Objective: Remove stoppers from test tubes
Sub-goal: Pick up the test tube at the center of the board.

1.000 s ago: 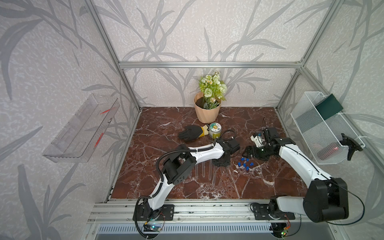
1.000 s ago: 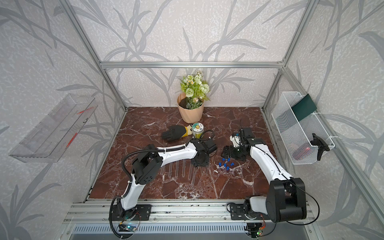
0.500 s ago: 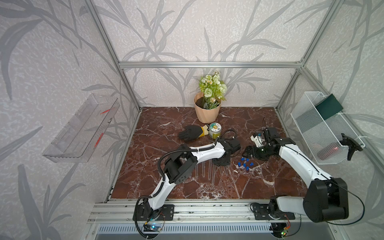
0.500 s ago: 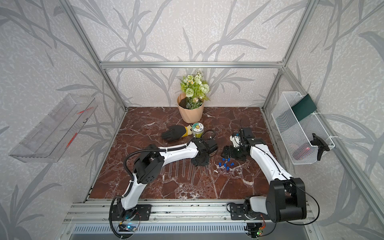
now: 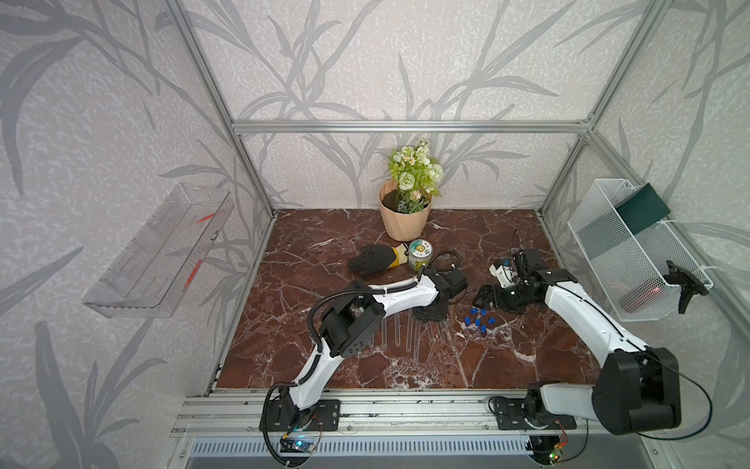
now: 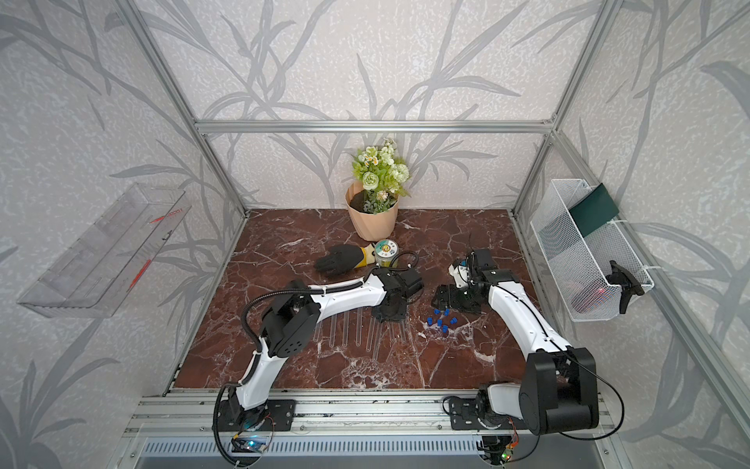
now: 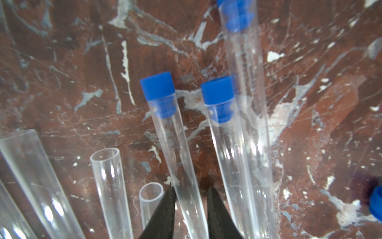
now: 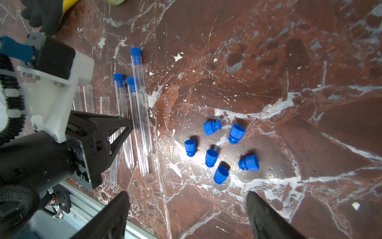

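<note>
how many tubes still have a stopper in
3: one tube straddled by the left gripper, a second right beside it, a third alongside that, reaching further out. Other tubes in view are open; the left arm may hide more.

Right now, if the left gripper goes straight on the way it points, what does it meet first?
The left gripper would probably meet the stoppered test tube between its jaws, then the table; depth is unclear.

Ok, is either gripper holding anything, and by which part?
The left gripper is part open around a stoppered test tube, not clearly gripping it, with its jaws astride the clear body well below the blue stopper. The right gripper is open and holds nothing.
</note>
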